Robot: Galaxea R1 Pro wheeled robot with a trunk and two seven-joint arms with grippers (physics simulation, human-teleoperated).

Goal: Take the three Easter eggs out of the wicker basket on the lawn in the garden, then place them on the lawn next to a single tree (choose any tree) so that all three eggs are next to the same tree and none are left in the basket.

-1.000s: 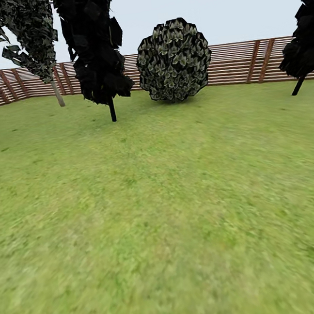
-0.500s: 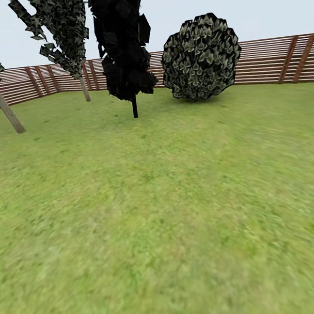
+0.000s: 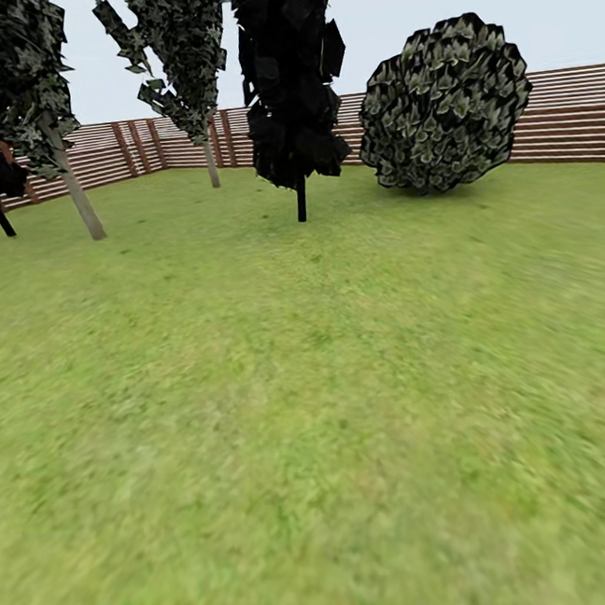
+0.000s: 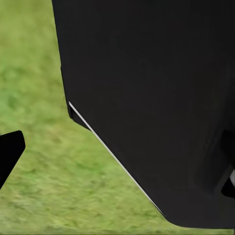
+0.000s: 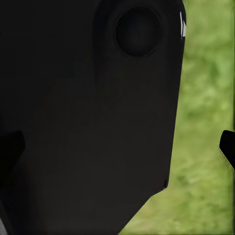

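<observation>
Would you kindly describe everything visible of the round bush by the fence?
The bush is a near-spherical mass of blocky, overlapping leaves, dark at the edges with pale grey-green centres. No trunk or stem shows; its underside sits straight on the lawn, where a faint shadow lies beneath it. It leans slightly, bulging up toward the right. It stands in front of the brown slatted fence, rising above the top rail against the sky. The dark conifer stands to its left, apart from it.
</observation>
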